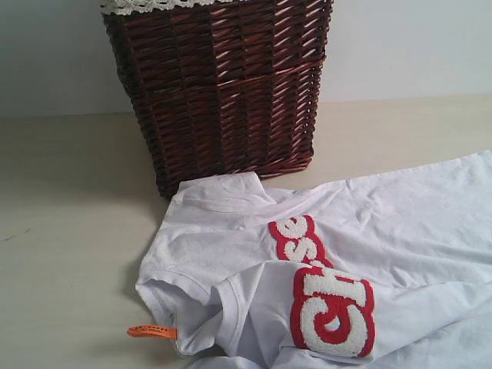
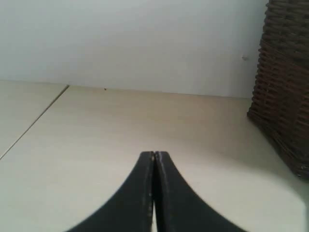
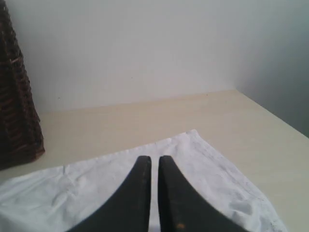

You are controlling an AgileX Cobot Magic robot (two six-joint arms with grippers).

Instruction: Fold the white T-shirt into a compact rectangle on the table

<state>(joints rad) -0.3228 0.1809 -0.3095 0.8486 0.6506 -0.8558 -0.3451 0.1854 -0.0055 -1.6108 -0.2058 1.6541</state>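
Beige desk (image 1: 61,231), rumpled tee, folding barely underway by the looks of it

The dark wicker basket (image 1: 223,84) sits back by the desk's far edge, and from this angle I can't see inside it, only the lace trim (image 1: 146,4) on its rim. The white T-shirt (image 1: 231,254) lies just in front of it, running toward the near edge and out of shot on the right. It's bunched, with one part flopped over so the red patch (image 1: 330,307) reads in two bits, so I'd say there's no tidy rectangle yet and all the real folds are left. The left end effector (image 2: 154,154) is pressed together over bare desk. The right end effector (image 3: 154,158) is over the shirt, nearly together with a thin slit, pinching nothing I can see. The orange tag (image 1: 151,331) pokes out the left side.
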